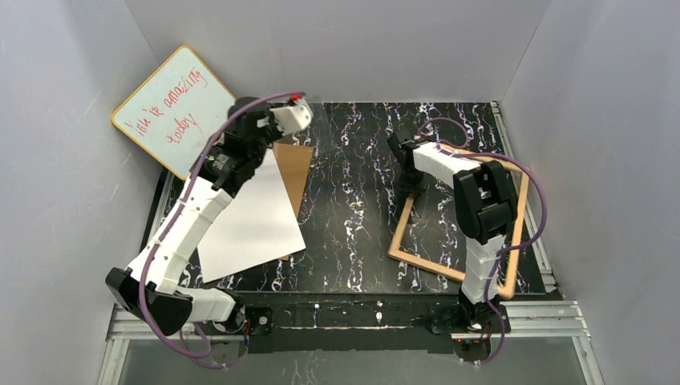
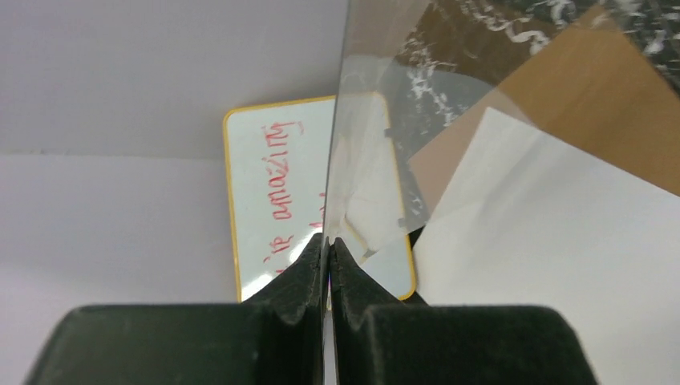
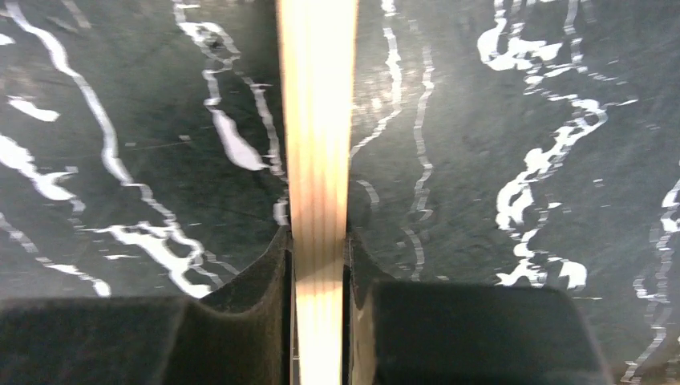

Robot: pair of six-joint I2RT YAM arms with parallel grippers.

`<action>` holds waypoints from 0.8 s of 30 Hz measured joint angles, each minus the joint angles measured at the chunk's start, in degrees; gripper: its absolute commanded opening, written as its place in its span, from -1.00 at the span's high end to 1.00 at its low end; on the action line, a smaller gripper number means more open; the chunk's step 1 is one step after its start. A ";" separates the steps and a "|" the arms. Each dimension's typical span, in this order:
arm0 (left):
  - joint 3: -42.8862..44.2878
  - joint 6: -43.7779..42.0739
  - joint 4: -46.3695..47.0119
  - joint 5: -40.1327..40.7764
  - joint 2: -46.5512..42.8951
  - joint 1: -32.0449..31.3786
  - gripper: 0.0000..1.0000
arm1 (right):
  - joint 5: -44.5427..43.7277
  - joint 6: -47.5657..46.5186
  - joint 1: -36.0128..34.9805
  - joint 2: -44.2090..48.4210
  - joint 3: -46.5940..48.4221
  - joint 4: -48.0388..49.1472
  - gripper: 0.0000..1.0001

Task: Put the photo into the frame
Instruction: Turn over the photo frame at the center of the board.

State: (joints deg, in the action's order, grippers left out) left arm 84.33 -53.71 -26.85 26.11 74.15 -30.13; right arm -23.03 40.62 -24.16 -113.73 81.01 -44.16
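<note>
The right hand (image 3: 319, 249) pinches one bar of the light-wood frame (image 3: 317, 112), which sits on the right of the black marbled bench (image 1: 353, 200). The left hand (image 2: 327, 245) is pressed together on a clear pane (image 2: 377, 112), seen edge-on. The photo (image 1: 248, 220) lies white side up over a brown backing board (image 1: 293, 164) on the bench's left.

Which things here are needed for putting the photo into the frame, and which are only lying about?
Needed:
photo, white back up
frame
clear pane
brown backing board

Lying about:
whiteboard with red writing, leaning at the wall
</note>
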 measured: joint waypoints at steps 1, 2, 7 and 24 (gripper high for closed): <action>1.20 0.42 -0.39 -0.24 0.07 1.66 1.00 | 0.22 0.02 -0.46 -0.50 0.94 -0.28 0.90; 2.23 0.79 -0.44 -0.35 0.07 3.08 1.00 | 0.63 1.22 -0.94 -1.05 2.01 -0.70 0.96; 4.13 1.57 -0.46 -0.22 -0.31 5.86 1.00 | 3.82 3.34 -4.92 -4.11 9.11 -3.98 0.97; 3.52 3.15 1.92 1.68 -2.60 9.40 1.00 | 36.83 16.74 -14.40 4.66 32.68 5.38 0.97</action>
State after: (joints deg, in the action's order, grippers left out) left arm 87.85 -50.57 -24.93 27.79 71.55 -20.73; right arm 13.80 57.36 -38.57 -109.08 113.69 -38.79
